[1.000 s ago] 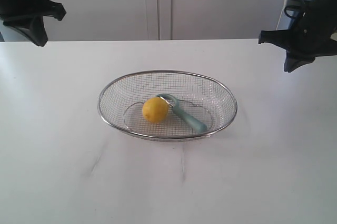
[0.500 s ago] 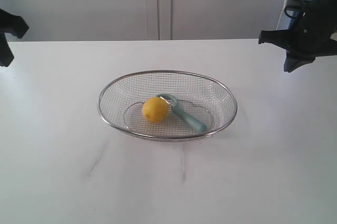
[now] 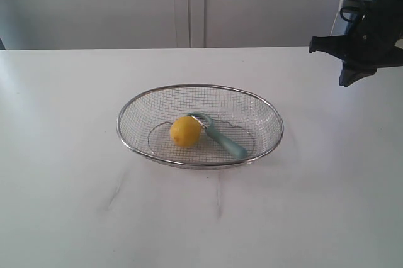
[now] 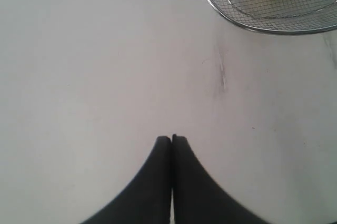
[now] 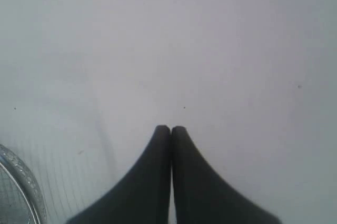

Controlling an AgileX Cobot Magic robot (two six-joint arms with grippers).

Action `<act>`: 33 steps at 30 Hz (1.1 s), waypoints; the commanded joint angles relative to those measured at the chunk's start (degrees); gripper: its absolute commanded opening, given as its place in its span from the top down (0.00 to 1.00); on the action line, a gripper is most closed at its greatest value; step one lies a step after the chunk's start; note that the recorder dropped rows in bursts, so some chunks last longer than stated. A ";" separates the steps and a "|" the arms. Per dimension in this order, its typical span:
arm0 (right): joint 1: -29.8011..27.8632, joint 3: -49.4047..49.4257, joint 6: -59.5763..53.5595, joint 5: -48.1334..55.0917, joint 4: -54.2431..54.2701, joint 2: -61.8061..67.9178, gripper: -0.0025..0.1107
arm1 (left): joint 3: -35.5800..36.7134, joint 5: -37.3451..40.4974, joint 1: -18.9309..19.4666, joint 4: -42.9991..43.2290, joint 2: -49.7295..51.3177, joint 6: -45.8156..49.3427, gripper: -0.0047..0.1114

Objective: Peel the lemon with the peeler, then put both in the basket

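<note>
Lemon (image 3: 186,131) sits inside the wire mesh basket (image 3: 189,86), on the base toward the left half in the ext. view. Skin looks whole and yellow; can't tell whether any has been peeled. Peeler (image 3: 223,137) lies in the basket too, just beside the lemon on its right, metal head up against the fruit and apparently touching it. Its long axis runs diagonally: head at the lemon, teal handle slanting away toward the right and the near rim.

Basket is mid-counter (image 3: 75,205), nothing else on the white top.

Left jaws: pressed together, empty, over bare counter. In the left wrist view the basket rim and lemon show ahead of the tips and off to one side, apart from them. Right jaws: also pressed together, empty, w/ only a sliver of basket rim at the frame edge. Right arm (image 3: 371,29) hangs high at the far right of the ext. view, well apart from the basket; left arm doesn't show there.

Judgement: if peeling is yet to be done, lemon side faces the left arm and the handle end faces the right arm, so each has its natural pick. Which arm is nearer, can't say.
</note>
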 commanded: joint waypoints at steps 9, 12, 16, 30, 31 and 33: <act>-0.33 0.16 0.32 -0.24 0.00 -0.69 0.98 | 0.58 0.90 0.23 2.79 -1.47 0.11 0.96; -0.33 0.16 0.32 -0.24 0.00 -0.69 0.98 | 2.42 -1.84 3.42 2.79 -4.82 -0.01 0.96; -0.33 0.16 0.32 -0.24 0.00 -0.69 0.98 | 7.13 -6.38 7.49 2.79 -9.57 -0.02 0.96; -0.33 0.16 0.32 -0.24 0.00 -0.69 0.98 | 27.98 -25.14 10.81 2.26 -24.20 -0.44 0.96; -0.33 0.16 0.32 -0.24 0.00 -0.69 0.98 | 29.75 -26.44 10.81 2.26 -25.24 -0.44 0.96; -0.33 0.16 0.32 -0.24 0.00 -0.69 0.98 | 33.17 -28.02 10.81 2.59 -27.21 -0.44 0.96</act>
